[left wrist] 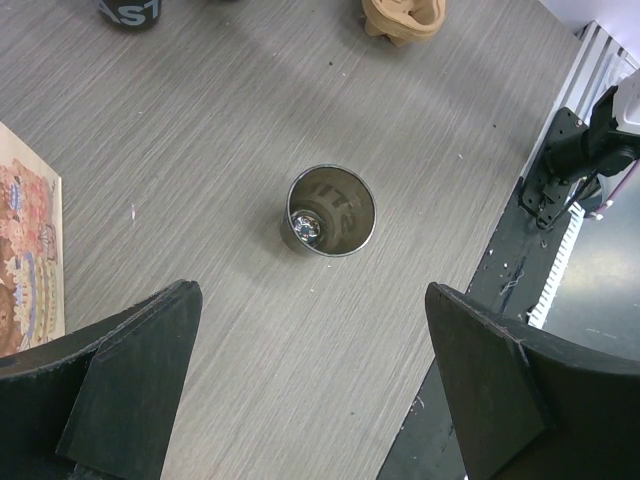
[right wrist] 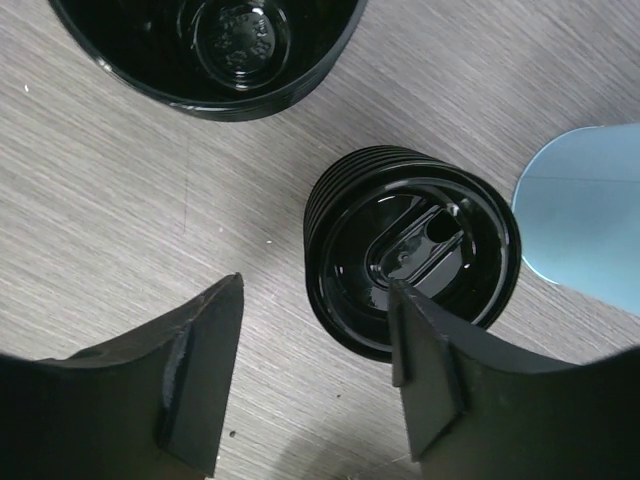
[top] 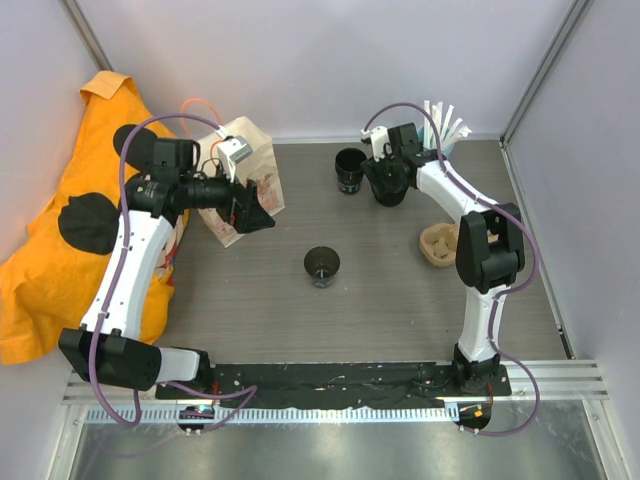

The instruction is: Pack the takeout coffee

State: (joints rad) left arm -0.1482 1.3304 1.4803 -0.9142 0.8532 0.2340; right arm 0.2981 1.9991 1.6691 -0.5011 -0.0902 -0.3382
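**Your right gripper sat half-spread at a ribbed black piece; the left one gaped above a lone cup**

In the overhead view, your right gripper [top: 388,178] reached to the upper middle of the frame. It was over a ribbed black piece [right wrist: 410,262]. I could not tell whether that piece was a cup or a stack of lids.

In the right wrist view, the jaws stood partly apart and gripped nothing. One finger [right wrist: 425,350] overlapped the piece's near rim, and the other sat clear of it at lower left. I could not tell whether the first finger touched the rim.

A second black takeout cup [right wrist: 215,45] stood just beside the piece, at the top left of that view. A light blue cup [right wrist: 590,215] showed at the right edge.

Your left gripper [left wrist: 310,292] was spread as wide as it goes, with nothing between the fingers. Its wrist view looked down on a third black cup, the centre cup [left wrist: 332,212]. That cup stood upright and alone on the grey table [left wrist: 200,120], with a small bright glint inside its bottom.

From overhead, the left gripper hung at the left of the frame, just beside a brown paper bag [top: 250,160]. The bag stood at the upper left, well apart from all three black items. An orange cloth [top: 50,270] lay along the left edge. A tan pulp tray [top: 437,246] sat at the right, near the right arm's elbow.
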